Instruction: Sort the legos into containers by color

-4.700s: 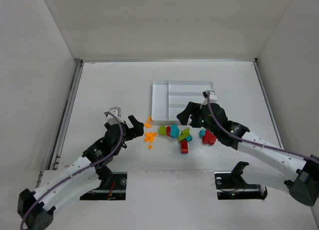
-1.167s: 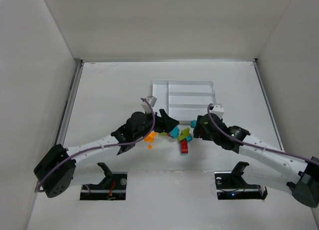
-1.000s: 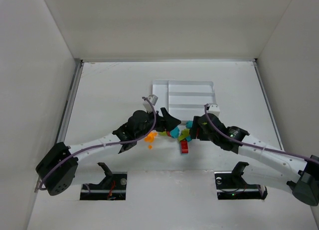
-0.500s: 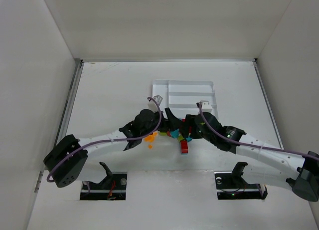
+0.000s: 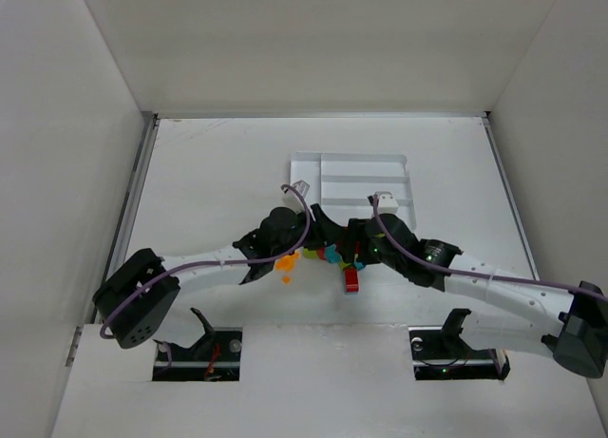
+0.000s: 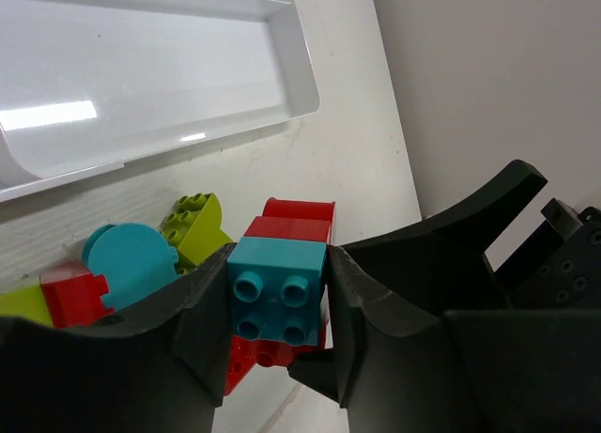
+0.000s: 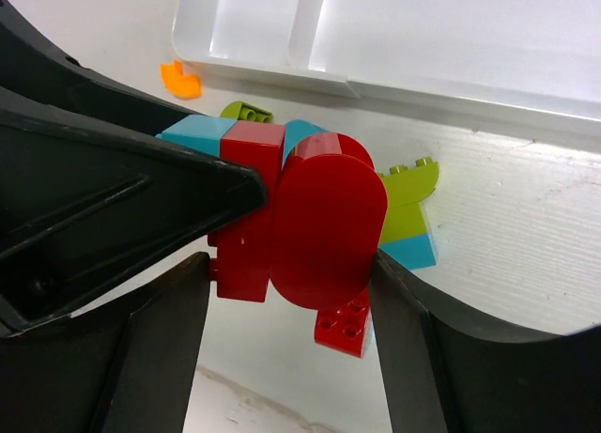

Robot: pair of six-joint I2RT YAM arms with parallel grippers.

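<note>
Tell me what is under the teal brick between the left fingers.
A red brick lies under and behind the teal brick, red studs showing at its near edge. The fingers of the left gripper flank it, so the table right beneath is covered.

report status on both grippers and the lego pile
Left gripper shut on teal brick. Right gripper shut on red rounded brick. Visible Tray sections bare. Both grippers nose to nose over the pile, tight quarters.
</note>
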